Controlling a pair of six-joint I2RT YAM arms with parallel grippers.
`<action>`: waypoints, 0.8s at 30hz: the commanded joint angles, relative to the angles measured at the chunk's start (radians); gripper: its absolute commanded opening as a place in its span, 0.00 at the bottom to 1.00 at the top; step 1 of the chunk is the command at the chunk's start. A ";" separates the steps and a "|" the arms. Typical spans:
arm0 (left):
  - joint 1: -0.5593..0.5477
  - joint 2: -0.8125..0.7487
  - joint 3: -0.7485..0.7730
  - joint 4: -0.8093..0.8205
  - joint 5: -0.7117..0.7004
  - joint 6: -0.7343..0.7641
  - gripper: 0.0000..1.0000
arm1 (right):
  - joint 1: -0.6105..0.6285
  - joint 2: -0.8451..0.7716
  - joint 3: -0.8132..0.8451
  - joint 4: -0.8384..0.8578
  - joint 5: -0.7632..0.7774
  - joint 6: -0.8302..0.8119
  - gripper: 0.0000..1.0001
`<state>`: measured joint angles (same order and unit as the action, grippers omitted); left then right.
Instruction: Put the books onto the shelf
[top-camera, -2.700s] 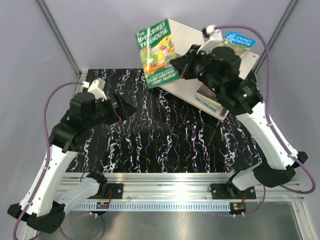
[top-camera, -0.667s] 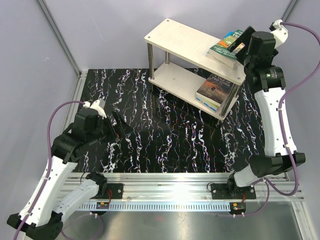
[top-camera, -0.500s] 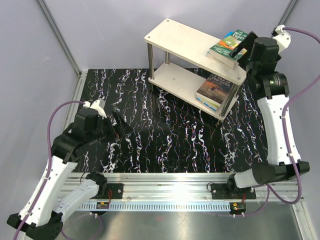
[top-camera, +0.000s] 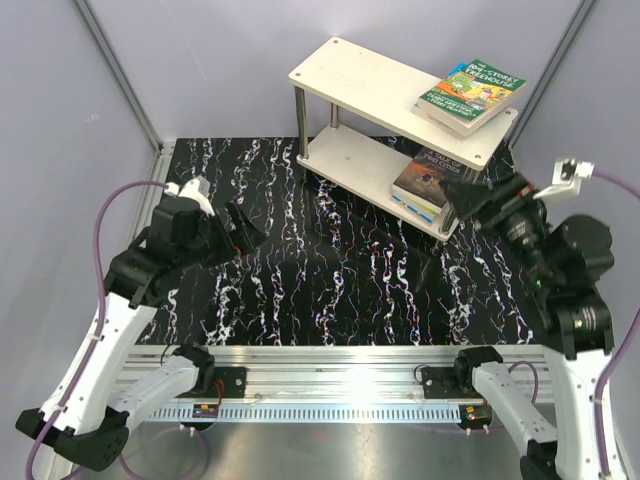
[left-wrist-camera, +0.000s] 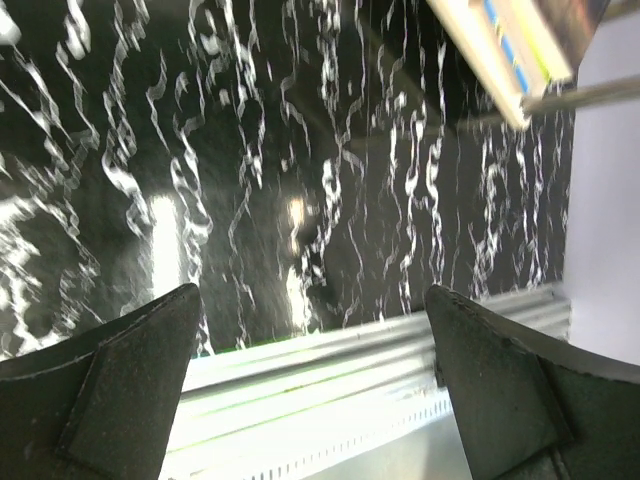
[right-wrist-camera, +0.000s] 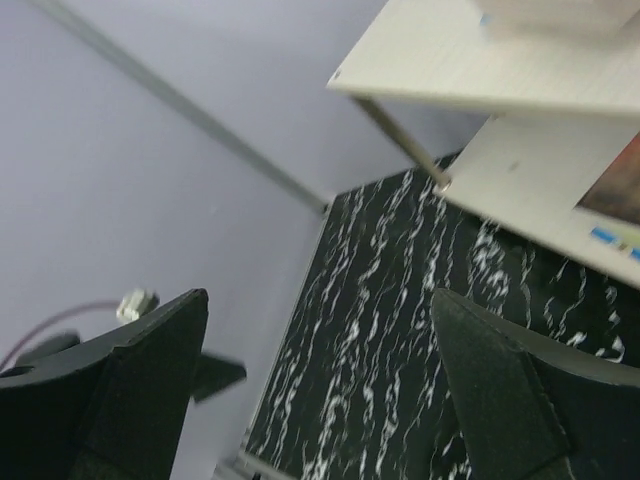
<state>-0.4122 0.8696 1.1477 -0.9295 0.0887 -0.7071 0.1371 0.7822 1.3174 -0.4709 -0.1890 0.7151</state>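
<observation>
- We see the shelf (top-camera: 365, 75) standing at the far right of the black marbled mat (top-camera: 330, 280), its two pale boards joined by silver posts.
- On the right end of the top board lies a small stack of books (top-camera: 468, 92). A green-covered book (top-camera: 485, 82) is uppermost, and a blue cover (top-camera: 457, 73) peeks out from beneath its far-left edge.
- On the lower board we find the dark brown book (top-camera: 428, 172) lying flat near the right end, on what looks like another volume with pale page edges.
- The left gripper (top-camera: 243, 226) hovers over the left part of the mat, well apart from the shelf. In its wrist view the fingers (left-wrist-camera: 115, 385) stand wide, with only the mat between them.
- The right gripper (top-camera: 468, 198) hangs just beside the shelf's near right corner, touching nothing that we can make out. Its wrist view shows the fingers (right-wrist-camera: 510, 400) spread wide and empty, with the shelf at the upper right of that blurred picture.
</observation>
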 joint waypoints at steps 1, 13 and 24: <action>0.001 0.006 0.121 0.026 -0.176 0.073 0.99 | 0.002 -0.124 -0.138 -0.027 -0.289 0.126 1.00; 0.151 0.108 -0.244 0.489 -0.457 0.484 0.99 | 0.002 -0.402 -0.130 -0.621 -0.181 -0.115 1.00; 0.346 0.072 -0.894 1.453 -0.368 0.590 0.99 | 0.002 -0.371 0.048 -0.862 -0.139 -0.158 1.00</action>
<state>-0.0669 0.9466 0.3466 0.0383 -0.2977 -0.1902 0.1375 0.4042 1.3113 -1.2442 -0.3386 0.6125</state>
